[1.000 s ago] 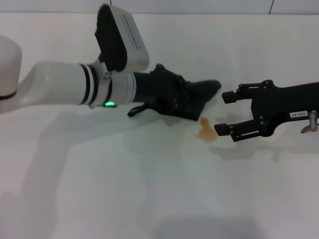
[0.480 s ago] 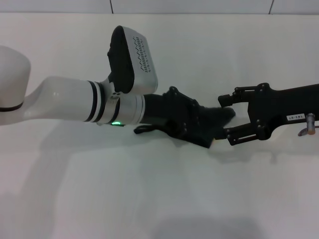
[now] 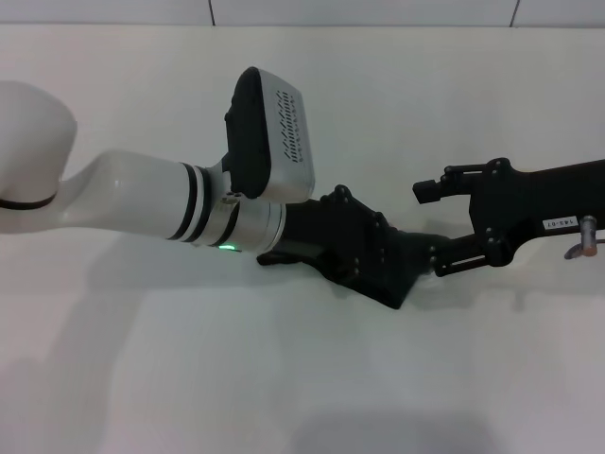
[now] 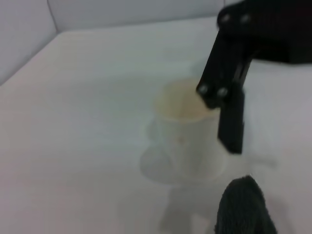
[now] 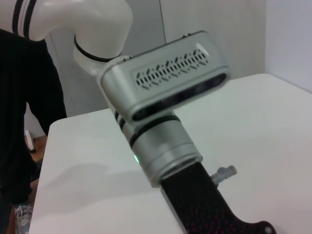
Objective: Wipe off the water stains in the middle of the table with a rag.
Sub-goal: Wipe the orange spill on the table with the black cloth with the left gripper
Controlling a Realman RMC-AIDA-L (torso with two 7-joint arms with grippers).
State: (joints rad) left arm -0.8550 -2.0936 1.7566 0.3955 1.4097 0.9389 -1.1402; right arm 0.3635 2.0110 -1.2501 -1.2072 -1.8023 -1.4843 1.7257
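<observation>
So the left claw is pinching the rag and pressing it flat on the desk mid-way across, covering the stain completely. Right claw is hanging spread open, its lower finger above the rag.

Both arms meet mid-scene.
White left arm's black left gripper reaches rightward (fingers hidden); black right gripper spread open.

White table; black rag pressed flat mid-table; cream cup standing upright.
</observation>
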